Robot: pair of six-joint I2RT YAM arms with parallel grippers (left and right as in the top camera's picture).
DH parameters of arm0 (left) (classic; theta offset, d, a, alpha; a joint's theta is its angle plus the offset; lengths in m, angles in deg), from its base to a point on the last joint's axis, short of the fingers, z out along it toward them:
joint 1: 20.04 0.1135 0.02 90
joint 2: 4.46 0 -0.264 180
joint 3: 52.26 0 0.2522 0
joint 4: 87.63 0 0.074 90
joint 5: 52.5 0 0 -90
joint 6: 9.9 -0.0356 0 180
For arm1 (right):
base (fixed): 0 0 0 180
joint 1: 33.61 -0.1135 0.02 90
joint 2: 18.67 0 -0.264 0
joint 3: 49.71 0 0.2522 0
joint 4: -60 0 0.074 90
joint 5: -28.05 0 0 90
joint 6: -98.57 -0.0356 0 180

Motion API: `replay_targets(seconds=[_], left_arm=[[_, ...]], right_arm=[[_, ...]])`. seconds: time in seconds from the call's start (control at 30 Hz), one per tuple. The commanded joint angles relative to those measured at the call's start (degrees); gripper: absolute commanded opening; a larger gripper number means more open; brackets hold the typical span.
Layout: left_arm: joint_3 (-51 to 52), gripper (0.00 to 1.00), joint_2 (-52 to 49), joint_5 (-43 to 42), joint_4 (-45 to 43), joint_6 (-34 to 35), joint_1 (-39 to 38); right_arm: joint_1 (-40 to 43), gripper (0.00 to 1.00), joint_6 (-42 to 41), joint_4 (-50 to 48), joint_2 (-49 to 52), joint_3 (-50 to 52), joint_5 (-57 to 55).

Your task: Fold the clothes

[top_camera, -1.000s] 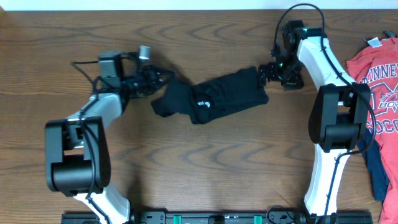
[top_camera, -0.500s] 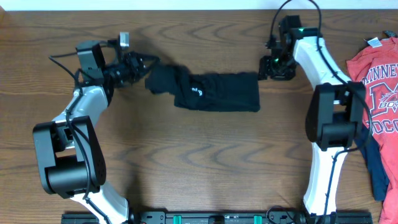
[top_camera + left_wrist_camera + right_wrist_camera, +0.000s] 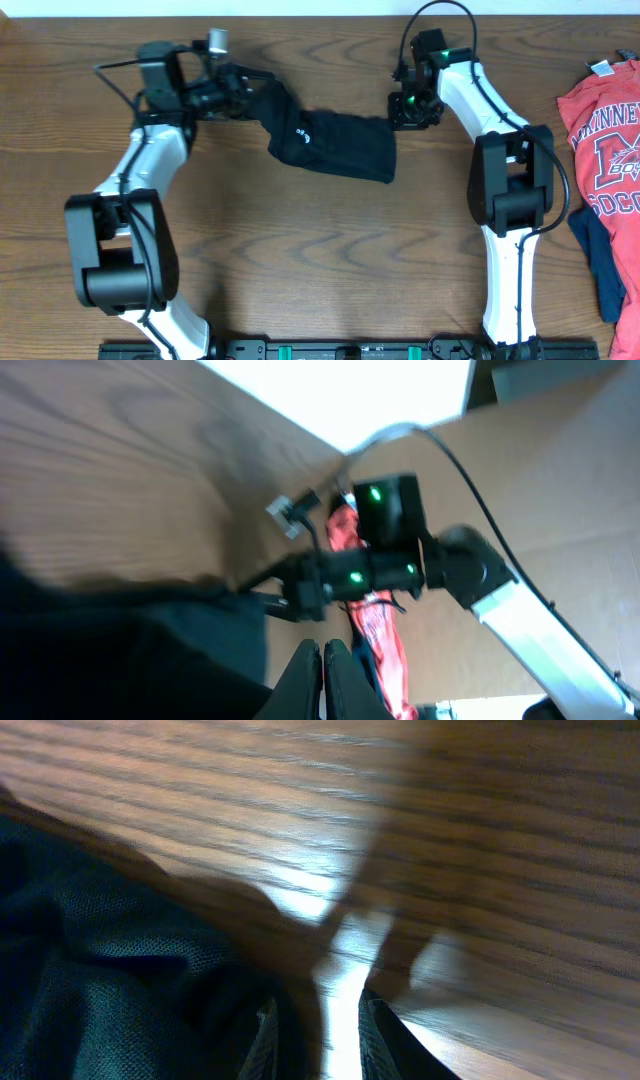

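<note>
Left pincer point(image 3: 243, 97) clamps the limp black T-shirt point(image 3: 340, 145); right pincer point(image 3: 402, 114), narrow beside its hem, may close empty, leaving it bunched.

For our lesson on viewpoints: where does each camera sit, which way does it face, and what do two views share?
Overhead: above the table, facing down; left arm, right arm show.
Left wrist: looks across at the right arm; own shut fingers below.
Right wrist: low over the table; own fingertips show.
Shared: overhead and right wrist both show the black T-shirt.

Black T-shirt point(image 3: 340, 150), bunched long strip (limp), slanted
</note>
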Motion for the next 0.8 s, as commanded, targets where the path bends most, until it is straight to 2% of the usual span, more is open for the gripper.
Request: replay_targets(seconds=[0.0,0.53,0.7,0.77], left_arm=[[-2.2,0.06,-0.3,-1.4,-0.5,0.5,-4.0],[-2.7,0.06,-0.5,3.8,-1.2,-2.1,-19.5],[-2.7,0.06,-0.5,7.6,2.2,-4.4,-23.2],[-2.7,0.06,-0.5,9.4,4.8,-6.3,-24.0]], right_arm=[[-1.5,0.29,-1.0,0.6,6.7,3.0,-1.2],[-1.4,0.36,-1.0,2.4,6.7,3.0,-1.2],[-1.2,0.36,-1.0,2.6,6.7,3.0,-1.2],[-0.7,0.38,-1.0,2.4,6.7,3.0,-1.7]])
